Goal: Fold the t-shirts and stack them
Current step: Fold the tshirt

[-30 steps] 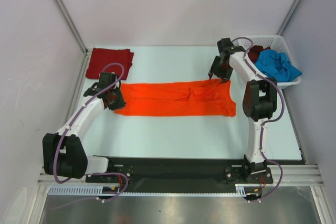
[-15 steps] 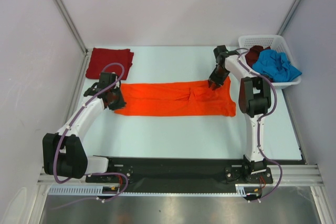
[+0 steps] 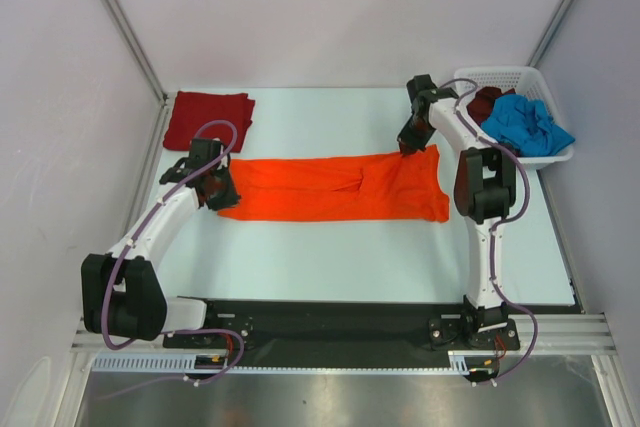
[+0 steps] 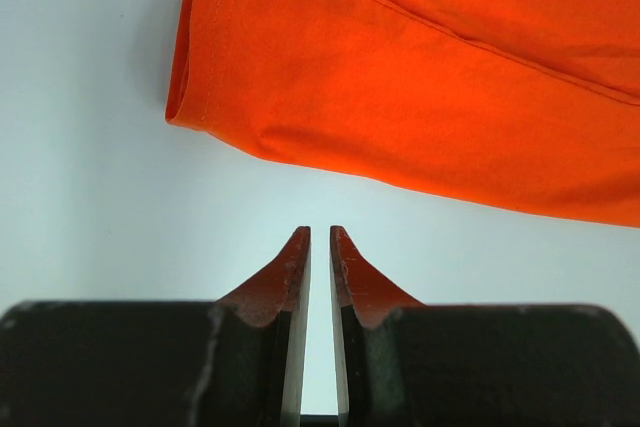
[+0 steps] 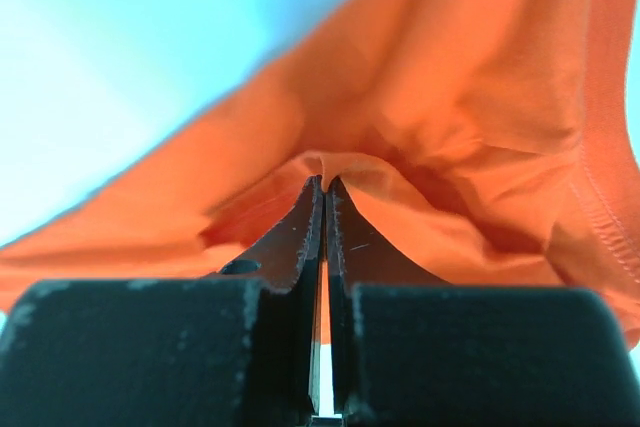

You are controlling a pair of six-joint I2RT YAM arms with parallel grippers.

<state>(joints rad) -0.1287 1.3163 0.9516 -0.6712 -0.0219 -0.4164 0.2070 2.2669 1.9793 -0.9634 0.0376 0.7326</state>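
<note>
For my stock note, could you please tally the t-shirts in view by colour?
Orange t-shirt: 1
Dark red t-shirt: 1
Blue t-shirt: 1
Dark maroon t-shirt: 1
Total: 4

A lab: bare white walls (image 3: 340, 17), aluminium rail (image 3: 590, 327), bolted robot arms (image 3: 160, 222)

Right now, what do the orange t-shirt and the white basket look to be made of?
The orange t-shirt looks like soft matte cloth, probably a cotton knit: it creases, shows a stitched hem, and puckers where the right gripper pinches it. The basket seems to be white moulded plastic, faintly glossy, with rigid lattice walls and a smooth rim.
</note>
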